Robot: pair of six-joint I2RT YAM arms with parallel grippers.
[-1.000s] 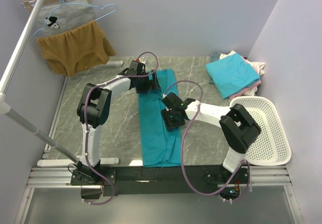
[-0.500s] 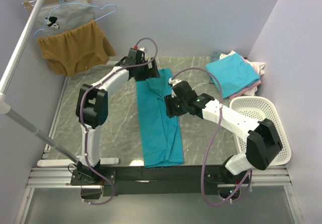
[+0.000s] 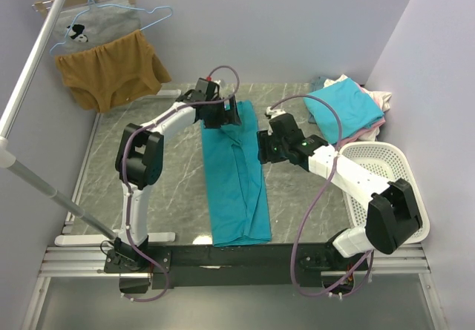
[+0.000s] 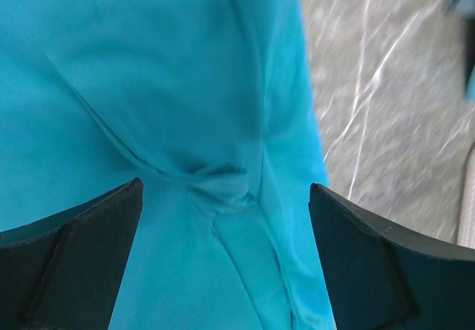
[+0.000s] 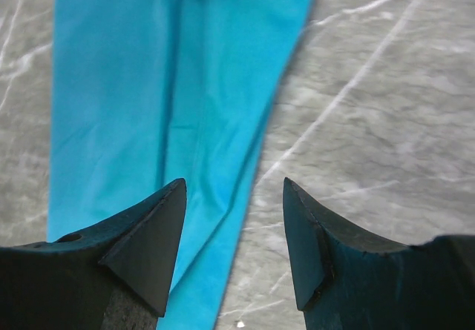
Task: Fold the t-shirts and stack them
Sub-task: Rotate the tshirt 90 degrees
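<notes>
A teal t-shirt (image 3: pixel 234 185) lies on the marble table (image 3: pixel 163 167) as a long narrow strip, its sides folded in, running from the back to the front edge. My left gripper (image 3: pixel 233 114) hovers open over its far end. In the left wrist view wrinkled teal cloth (image 4: pixel 178 85) fills the space under that gripper (image 4: pixel 226 230), with nothing between the fingers (image 4: pixel 74 259). Open as well, my right gripper (image 3: pixel 261 149) sits just off the shirt's right edge. In the right wrist view that edge (image 5: pixel 245 159) runs beneath the right gripper (image 5: pixel 234 222), untouched.
Folded t-shirts (image 3: pixel 343 107), turquoise on top with pink and white beneath, are piled at the back right. A white basket (image 3: pixel 404 196) stands at the right. A mustard garment (image 3: pixel 111 70) and a grey printed one (image 3: pixel 96 24) hang on a rack (image 3: pixel 30 70) at the back left.
My right arm has pulled back and to the right, off the shirt's middle to beside its edge. The left gripper rose a little at the far end. The shirt lies about as wide as before.
</notes>
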